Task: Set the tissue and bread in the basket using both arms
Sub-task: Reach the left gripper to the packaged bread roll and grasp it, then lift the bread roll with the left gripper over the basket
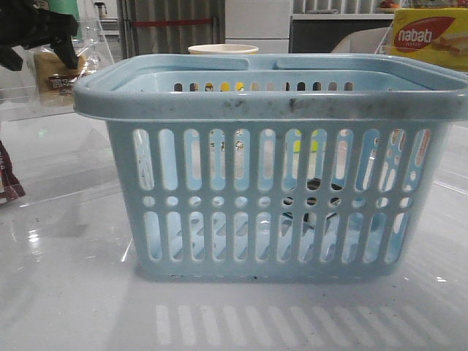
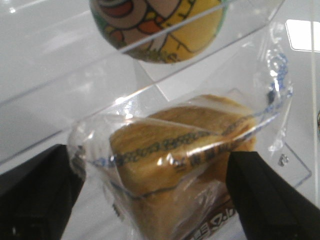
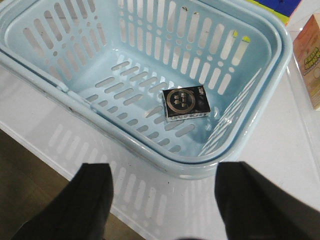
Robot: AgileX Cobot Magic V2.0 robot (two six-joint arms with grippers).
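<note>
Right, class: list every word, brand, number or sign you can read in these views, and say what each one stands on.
"nabati": white lettering on a red patch of the yellow box, front view.
Bread bag: blue print along the plastic and white print on its dark label, too blurred to read.
Small dark packet in the basket: a round emblem with print, too small to read.
Pink-orange box: print too blurred to read.

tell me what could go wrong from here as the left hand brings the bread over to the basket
The left hand has yet to pinch the bread through its loose, crinkly bag, so it may slip out. In the front view the bread still has to cross the basket's rim, so it could catch there or drop outside.
</note>
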